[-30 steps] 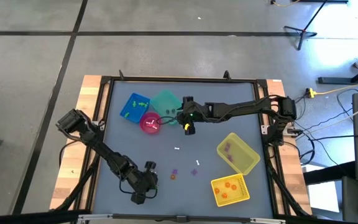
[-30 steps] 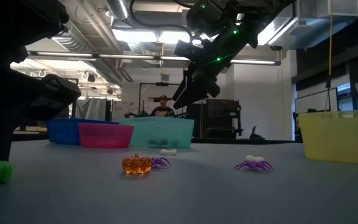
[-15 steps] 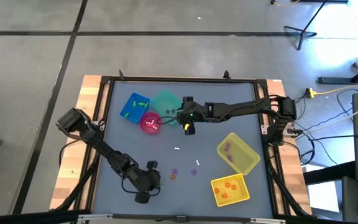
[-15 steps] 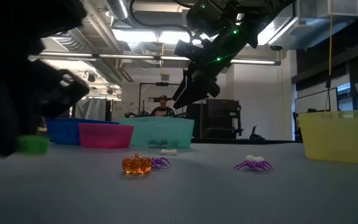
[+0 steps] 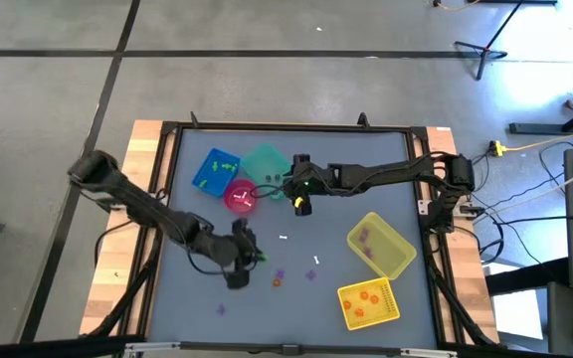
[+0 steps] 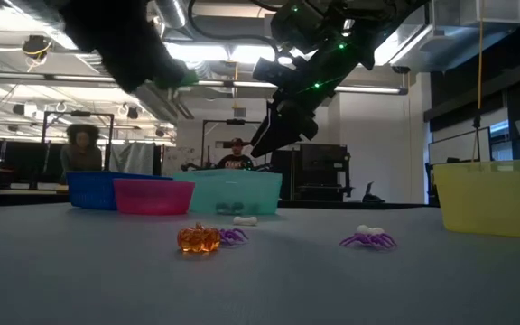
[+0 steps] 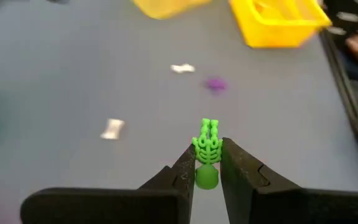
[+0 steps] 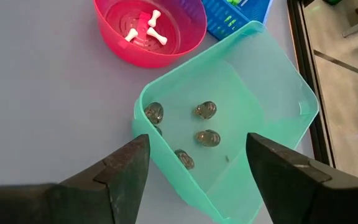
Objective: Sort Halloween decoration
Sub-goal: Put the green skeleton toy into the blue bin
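- The left gripper (image 7: 207,163) is clamped on a green skeleton figure (image 7: 207,149), carried above the table (image 5: 187,214) at about 7 o'clock from its centre. The pinch sits low on the figure, near its round head, so a quick swing could twist it loose.
- The blue bin (image 5: 216,171), at about 10 o'clock, already holds green pieces and is judged to be the target. The pink bowl (image 5: 241,198) stands just beside it, and the teal bin (image 8: 229,124) touches that bowl, so a drop released early or off-line could land among the white bones (image 8: 146,26) instead.
- The right gripper (image 8: 197,180) hangs with its fingers spread and nothing between them over the teal bin, at about 11 o'clock. It is close to the path toward the blue bin, so the two arms could brush if the left one swings wide.
- An orange pumpkin (image 6: 198,238), purple spiders (image 6: 367,239) and a white bone (image 6: 245,219) lie loose near 6 o'clock. A low pass could sweep them across the table.
- The two yellow bins (image 5: 381,245) at about 4 o'clock lie well apart from this move.
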### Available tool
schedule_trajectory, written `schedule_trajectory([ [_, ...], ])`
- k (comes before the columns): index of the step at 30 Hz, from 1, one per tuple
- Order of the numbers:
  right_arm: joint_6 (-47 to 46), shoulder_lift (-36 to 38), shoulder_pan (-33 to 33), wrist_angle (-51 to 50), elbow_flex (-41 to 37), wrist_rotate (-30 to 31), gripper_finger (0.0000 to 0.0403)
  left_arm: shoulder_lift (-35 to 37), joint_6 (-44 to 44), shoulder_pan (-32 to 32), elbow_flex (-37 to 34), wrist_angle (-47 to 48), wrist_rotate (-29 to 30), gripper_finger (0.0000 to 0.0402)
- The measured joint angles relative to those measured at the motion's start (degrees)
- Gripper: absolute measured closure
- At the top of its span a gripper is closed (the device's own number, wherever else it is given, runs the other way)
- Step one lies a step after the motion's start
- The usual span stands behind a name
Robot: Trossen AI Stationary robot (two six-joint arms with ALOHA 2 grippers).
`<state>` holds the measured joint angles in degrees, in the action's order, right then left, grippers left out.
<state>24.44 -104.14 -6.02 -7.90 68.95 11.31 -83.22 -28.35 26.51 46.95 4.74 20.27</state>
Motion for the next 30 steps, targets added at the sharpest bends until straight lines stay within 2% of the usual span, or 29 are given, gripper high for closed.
schedule_trajectory([
  [7,-0.1,0.0,0.0,0.0,0.0,0.0,0.0136,12.5,0.0,-6.9,0.0,18.1,4.4,0.0360],
  [12,-0.1,0.0,0.0,0.0,0.0,-0.1,0.0136,18.1,0.4,-13.3,0.0,30.0,7.5,0.0360],
  [21,-0.2,0.0,0.0,0.0,0.0,-0.2,0.0136,18.3,0.5,-25.5,0.0,46.1,7.8,0.0360],
  [30,-0.2,0.0,0.0,0.0,0.0,-0.1,0.0136,17.5,0.6,-34.6,0.0,47.1,8.0,0.0360],
])
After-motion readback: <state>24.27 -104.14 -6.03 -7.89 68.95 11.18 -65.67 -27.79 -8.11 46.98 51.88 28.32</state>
